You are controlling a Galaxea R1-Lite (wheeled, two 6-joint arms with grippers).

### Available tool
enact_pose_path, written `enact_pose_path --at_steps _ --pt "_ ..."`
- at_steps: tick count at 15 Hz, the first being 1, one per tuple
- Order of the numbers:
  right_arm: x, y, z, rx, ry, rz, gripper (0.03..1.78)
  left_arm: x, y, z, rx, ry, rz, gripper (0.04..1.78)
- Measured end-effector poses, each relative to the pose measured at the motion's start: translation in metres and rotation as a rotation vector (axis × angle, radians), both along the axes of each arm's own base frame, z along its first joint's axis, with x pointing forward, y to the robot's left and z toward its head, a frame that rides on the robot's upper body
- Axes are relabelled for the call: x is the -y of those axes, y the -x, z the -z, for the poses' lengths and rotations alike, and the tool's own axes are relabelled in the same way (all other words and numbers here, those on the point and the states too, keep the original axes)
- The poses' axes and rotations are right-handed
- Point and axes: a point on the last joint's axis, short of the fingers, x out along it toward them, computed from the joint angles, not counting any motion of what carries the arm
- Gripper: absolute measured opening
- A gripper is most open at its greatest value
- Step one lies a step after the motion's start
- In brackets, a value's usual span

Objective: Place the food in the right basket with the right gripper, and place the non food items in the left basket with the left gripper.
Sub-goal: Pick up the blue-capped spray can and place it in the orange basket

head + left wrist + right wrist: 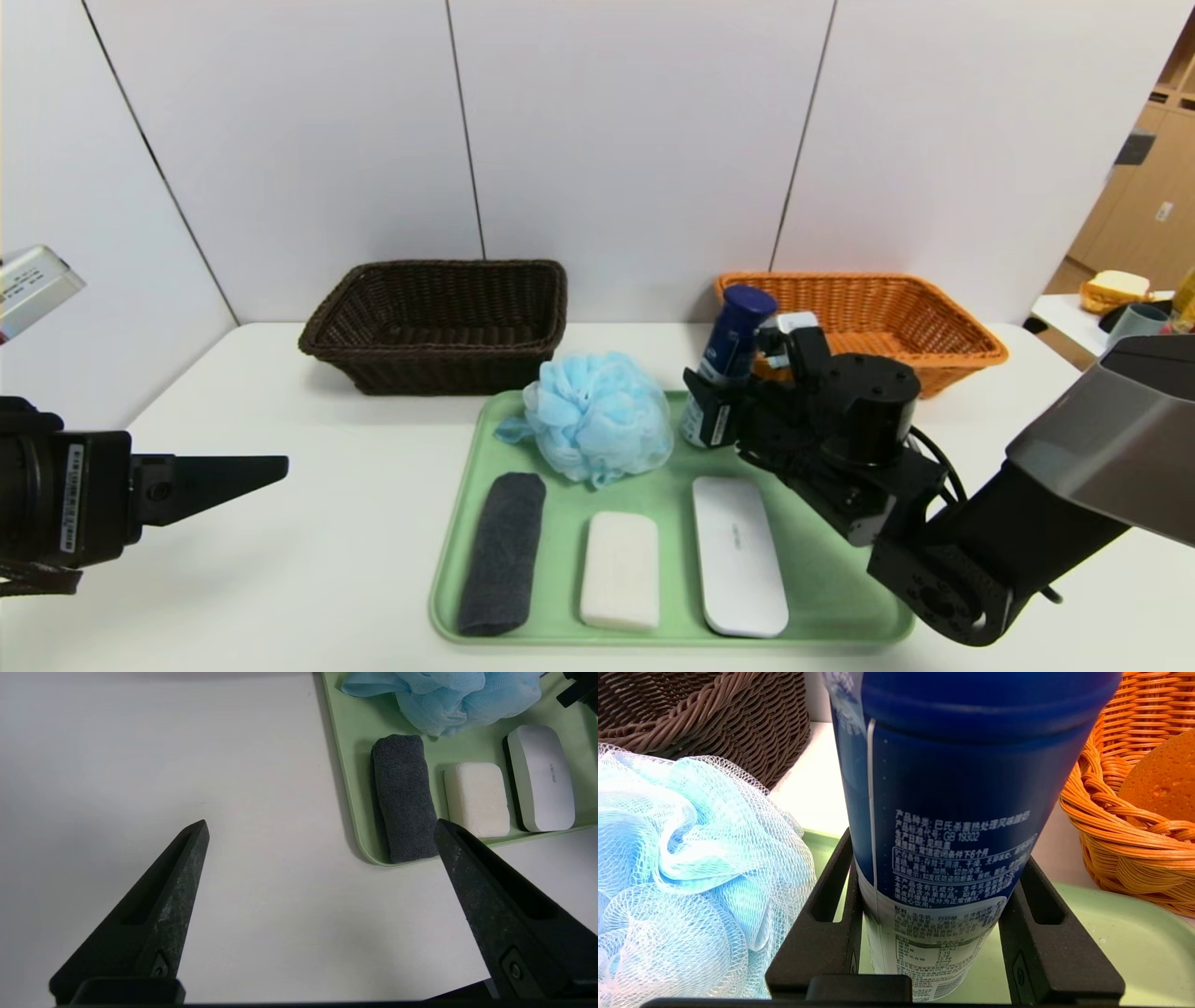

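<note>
Right gripper [931, 933] sits at the far right corner of the green tray [840, 579], with its fingers [822, 933] closed against both sides of an upright blue bottle [952, 812] bearing a printed label; the bottle base is at tray level. Landmark for all positions below: the green tray, which lies on the white worktop [308, 560]. On the tray, front row from the robot's left: a rolled dark grey towel [502, 553], a white soap bar [620, 569], and a longer white oblong case [739, 554], each lying flat and apart from its neighbours. Behind that row, a fluffy light blue bath pouf [597, 416] rests on the tray's far half, just beside the bottle. Beyond the tray's far left corner stands the dark brown basket [439, 322]; no contents are visible in it. Beyond the tray's far right corner stands the orange basket [868, 313], partly hidden behind the right arm. In the right wrist view a round golden-brown item with a pitted surface [1164, 781] lies inside the orange basket; it appears to be the bread bun. Left gripper [322, 830] hovers over bare worktop to the left of the tray, its fingers [173, 891] spread wide and holding nothing.
</note>
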Motion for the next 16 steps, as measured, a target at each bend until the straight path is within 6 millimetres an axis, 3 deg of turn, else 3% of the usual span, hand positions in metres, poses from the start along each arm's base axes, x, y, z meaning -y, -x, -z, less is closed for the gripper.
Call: enact_pose_path --at_steps 4,8,11,13,16 --pt "0.000 0.003 -0.008 0.017 -0.011 -0.003 0.80 0.000 0.000 0.000 0.000 -0.001 -0.001 1.69" --pt "-0.003 0.013 -0.037 0.062 -0.040 -0.025 0.80 0.000 0.000 0.000 0.000 -0.001 0.001 1.69" --pt "-0.002 0.022 -0.080 0.083 -0.068 -0.041 0.80 0.001 -0.001 0.000 0.000 -0.001 0.006 1.69" --pt "0.006 0.025 -0.126 0.101 -0.104 -0.043 0.80 0.001 -0.001 0.000 0.000 -0.001 0.005 1.69" --pt "0.049 0.017 -0.168 0.073 -0.099 0.001 0.80 0.001 0.000 0.000 0.001 -0.001 0.005 1.69"
